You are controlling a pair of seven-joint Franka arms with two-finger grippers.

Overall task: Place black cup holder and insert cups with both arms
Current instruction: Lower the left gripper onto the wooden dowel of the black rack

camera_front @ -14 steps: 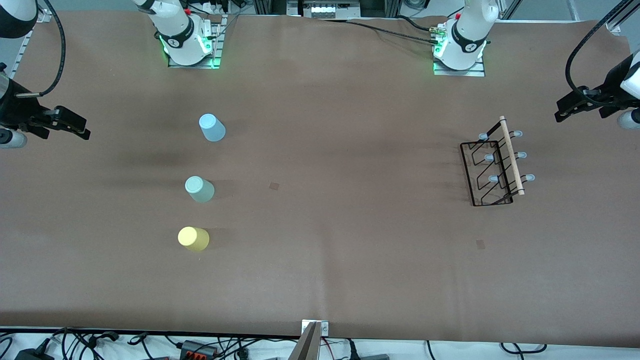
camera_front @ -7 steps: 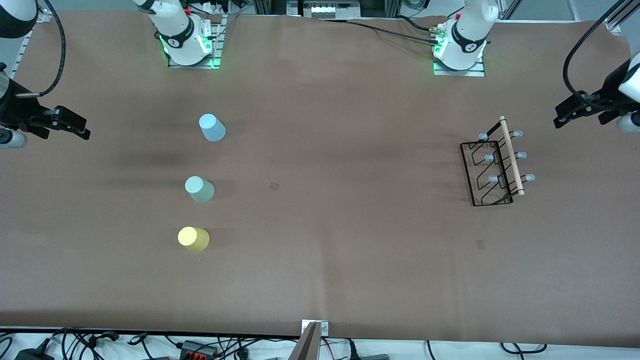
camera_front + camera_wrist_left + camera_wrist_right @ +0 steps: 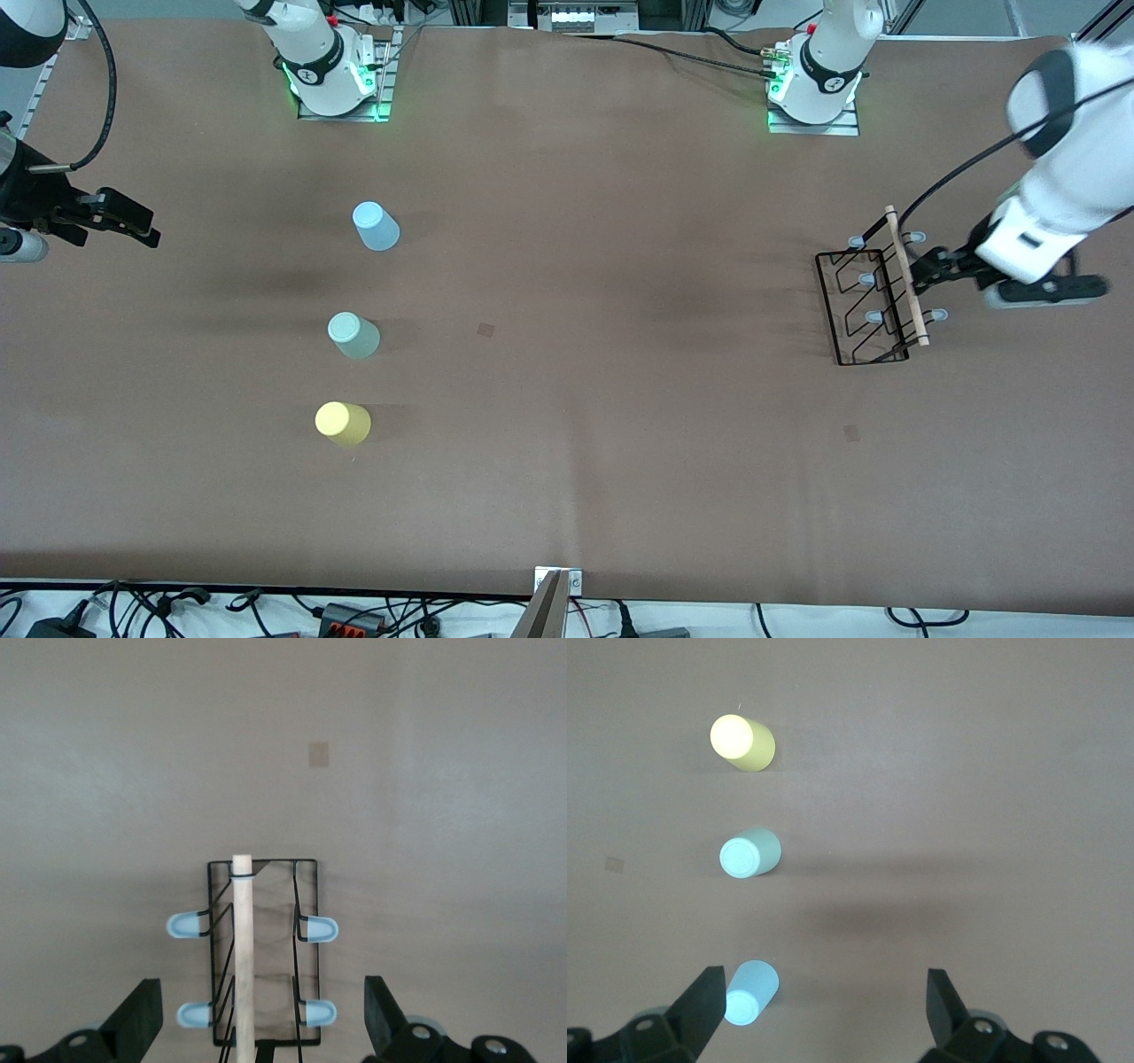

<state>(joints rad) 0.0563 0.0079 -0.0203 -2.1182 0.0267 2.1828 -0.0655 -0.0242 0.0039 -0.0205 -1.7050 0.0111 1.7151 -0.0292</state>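
The black cup holder [image 3: 873,306] stands at the left arm's end of the table, its wooden rod [image 3: 905,276] on top. My left gripper [image 3: 930,268] is open, over the rod's side toward the table end. In the left wrist view the rod [image 3: 241,948] and the blue-capped pegs lie between the spread jaws of the left gripper [image 3: 261,1028]. The light blue cup [image 3: 376,227], the mint green cup [image 3: 354,336] and the yellow cup [image 3: 343,424] stand in a row toward the right arm's end. My right gripper [image 3: 133,223] waits open and empty, high above the table and well away from the light blue cup [image 3: 749,990].
The arm bases [image 3: 337,80] [image 3: 815,89] stand along the table's edge farthest from the front camera. Two small dark squares [image 3: 486,330] [image 3: 851,432] mark the brown tabletop. Cables and a metal bracket [image 3: 554,602] lie along the near edge.
The left arm has swung in from the table's end, bringing its open gripper to the cup holder's rod. The right arm, the cups and the holder have not moved.
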